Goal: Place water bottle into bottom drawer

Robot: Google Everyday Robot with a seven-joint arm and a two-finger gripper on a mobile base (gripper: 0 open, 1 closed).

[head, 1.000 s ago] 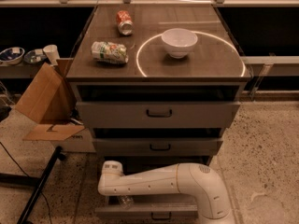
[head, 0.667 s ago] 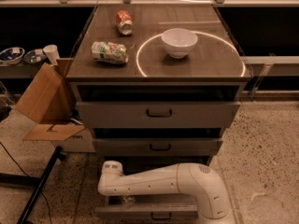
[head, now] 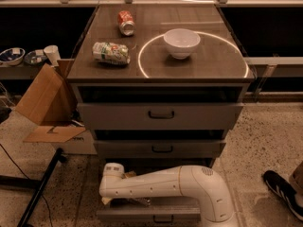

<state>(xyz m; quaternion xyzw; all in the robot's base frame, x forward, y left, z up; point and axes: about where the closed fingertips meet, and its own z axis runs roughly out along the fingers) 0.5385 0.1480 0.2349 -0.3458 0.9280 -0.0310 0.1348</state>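
Water bottle [head: 134,201]: only a pale crinkly glint is showing under the white arm [head: 165,183], down inside the bottom drawer [head: 142,215], which is standing pulled out. I am judging that it is lying in the tray; resting, not held.

Gripper [head: 115,196] is hanging at the arm's left end, reaching down into that drawer. It is released, wide open.

Progress: the carrying and letting go look done; drawing clear looks left to do.

Middle drawer [head: 161,149] and top drawer [head: 161,115] are sitting above. On the cabinet top, white bowl [head: 181,41], red soda can [head: 126,22] and green-labelled container [head: 111,52] are lying well apart from the work.
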